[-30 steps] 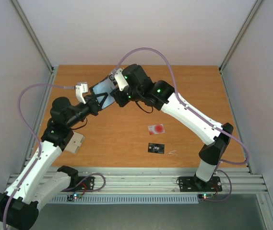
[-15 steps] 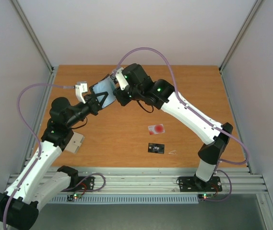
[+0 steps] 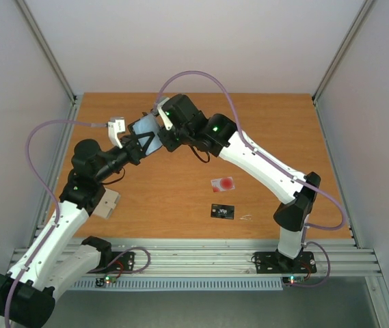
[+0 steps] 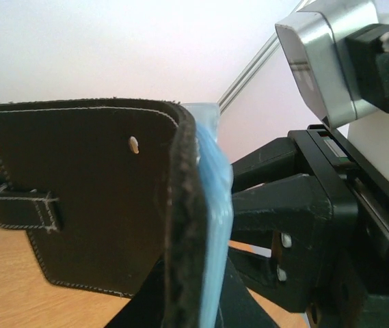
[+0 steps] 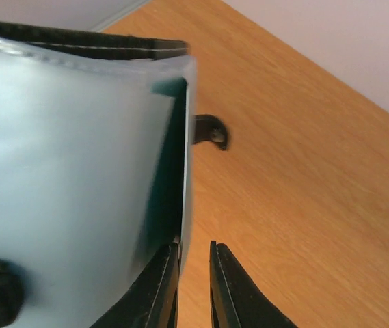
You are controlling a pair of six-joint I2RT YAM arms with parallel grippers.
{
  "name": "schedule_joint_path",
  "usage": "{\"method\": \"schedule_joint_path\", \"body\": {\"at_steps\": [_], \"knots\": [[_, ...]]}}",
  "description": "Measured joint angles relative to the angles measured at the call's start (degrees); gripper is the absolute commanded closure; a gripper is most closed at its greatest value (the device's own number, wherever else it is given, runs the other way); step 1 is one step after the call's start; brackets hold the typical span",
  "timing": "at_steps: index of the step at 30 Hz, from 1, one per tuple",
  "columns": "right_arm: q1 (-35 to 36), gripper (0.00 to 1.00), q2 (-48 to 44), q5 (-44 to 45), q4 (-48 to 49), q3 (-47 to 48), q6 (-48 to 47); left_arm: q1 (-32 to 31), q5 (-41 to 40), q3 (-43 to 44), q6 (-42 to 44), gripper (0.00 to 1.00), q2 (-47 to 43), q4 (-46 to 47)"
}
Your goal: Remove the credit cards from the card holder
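My left gripper (image 3: pixel 138 142) is shut on the card holder (image 3: pixel 146 128), a black folding wallet with a pale blue inside, and holds it upright above the back of the table. In the left wrist view the card holder (image 4: pixel 91 205) stands edge-on between my jaws. My right gripper (image 3: pixel 166 136) is at the holder's open side. In the right wrist view its fingers (image 5: pixel 194 254) are a narrow gap apart, with the thin edge of a pale blue pocket and a teal-green card (image 5: pixel 170 184) against the left finger. A whitish card with a red spot (image 3: pixel 223 183) and a black card (image 3: pixel 223 212) lie on the table.
A beige block (image 3: pixel 106 203) lies by the left arm near the table's left edge. A small thin pale scrap (image 3: pixel 246 218) lies right of the black card. The right arm's wrist (image 4: pixel 331 225) is close beside the holder. Grey walls stand on three sides.
My right gripper and wrist have moved left, closer onto the open side of the holder. The left gripper holds the holder in the same place. The two cards on the table have not moved.
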Motion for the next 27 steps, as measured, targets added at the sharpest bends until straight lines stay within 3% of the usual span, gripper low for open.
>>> {"method": "schedule_joint_path", "body": {"at_steps": [9, 20, 23, 27], "knots": [[0.04, 0.94, 0.17, 1.36, -0.85, 0.31, -0.31, -0.04, 0.42, -0.04, -0.02, 1.0, 0.0, 0.04], [-0.15, 0.92, 4.7, -2.67, -2.73, 5.16, 0.68, -0.04, 0.42, -0.31, -0.26, 1.0, -0.02, 0.92], [-0.17, 0.98, 6.36, -2.54, -3.91, 7.15, 1.11, -0.04, 0.31, -0.46, -0.28, 1.0, -0.02, 0.98], [-0.17, 0.99, 7.08, -2.25, -5.07, 7.87, 1.79, -0.04, 0.28, -1.14, -0.33, 1.0, -0.04, 1.11]]}}
